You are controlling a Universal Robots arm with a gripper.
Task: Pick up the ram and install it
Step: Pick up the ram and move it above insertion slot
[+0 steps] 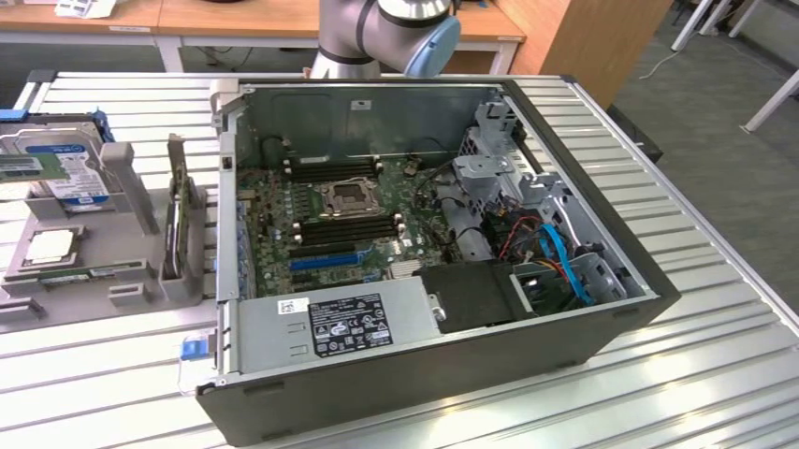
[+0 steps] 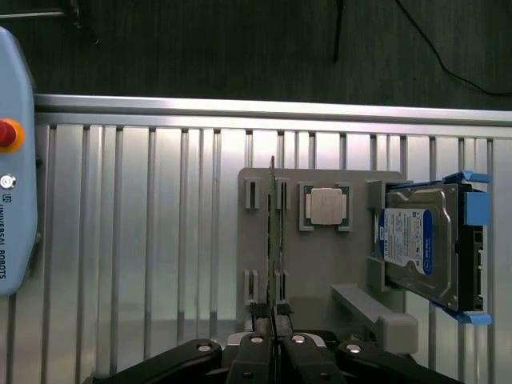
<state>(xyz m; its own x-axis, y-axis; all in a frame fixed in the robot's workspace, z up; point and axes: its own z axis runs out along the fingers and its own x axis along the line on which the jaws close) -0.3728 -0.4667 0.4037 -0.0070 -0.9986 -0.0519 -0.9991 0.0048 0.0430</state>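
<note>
Robot fingers grip a thin green ram stick above a grey plastic holder.

The black fingers are drawn almost together and hold the ram between them. The ram is in the air above the holder, at the exterior view's left, near the open dark metal computer case. The same holder carries a square silver processor chip and a boxy hard drive with a blue-and-white label and blue plastic side rails. Everything rests on a ribbed aluminium table with a dull shine. A pale blue pendant with a red button reads "UNIVERSAL ROBOTS".
</note>
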